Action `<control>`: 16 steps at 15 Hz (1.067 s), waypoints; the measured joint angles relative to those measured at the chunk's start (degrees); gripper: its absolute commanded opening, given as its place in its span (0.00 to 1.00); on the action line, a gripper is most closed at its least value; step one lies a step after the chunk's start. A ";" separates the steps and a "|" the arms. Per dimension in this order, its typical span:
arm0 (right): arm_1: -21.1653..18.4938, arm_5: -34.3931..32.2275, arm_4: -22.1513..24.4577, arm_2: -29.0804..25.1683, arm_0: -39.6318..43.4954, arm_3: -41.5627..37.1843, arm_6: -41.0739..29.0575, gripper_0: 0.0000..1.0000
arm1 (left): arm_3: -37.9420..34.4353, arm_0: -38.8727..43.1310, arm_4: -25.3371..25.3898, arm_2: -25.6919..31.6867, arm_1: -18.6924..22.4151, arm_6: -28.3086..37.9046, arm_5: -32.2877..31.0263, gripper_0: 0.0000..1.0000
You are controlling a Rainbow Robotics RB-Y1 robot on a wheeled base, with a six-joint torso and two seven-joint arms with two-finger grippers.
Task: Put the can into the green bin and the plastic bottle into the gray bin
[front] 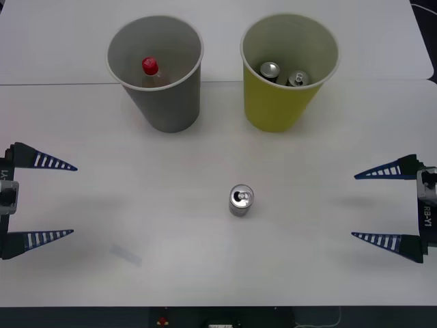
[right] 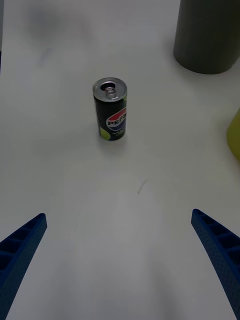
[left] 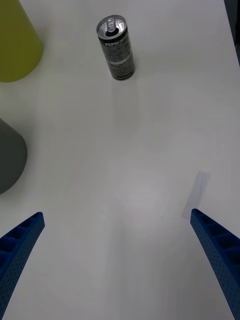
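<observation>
I see the can (front: 241,200) standing upright on the table, silver top with pull-tab, dark label, roughly midway between my two open jaw pairs and clear of both. Beyond the jaws stand the gray bin (front: 158,102), holding the red-capped bottle (front: 151,71), and the yellow-green bin (front: 273,102), holding two more cans.

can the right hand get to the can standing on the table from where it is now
Probably yes. The can stands upright on bare table, apart from the gray bin and yellow-green bin. The right hand is open at the table's right side, with nothing lying between it and the can.
</observation>
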 measured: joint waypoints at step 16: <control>12.41 6.63 -12.99 20.49 -12.03 20.55 24.57 1.00 | 0.00 0.00 0.00 0.00 0.00 0.00 0.00 1.00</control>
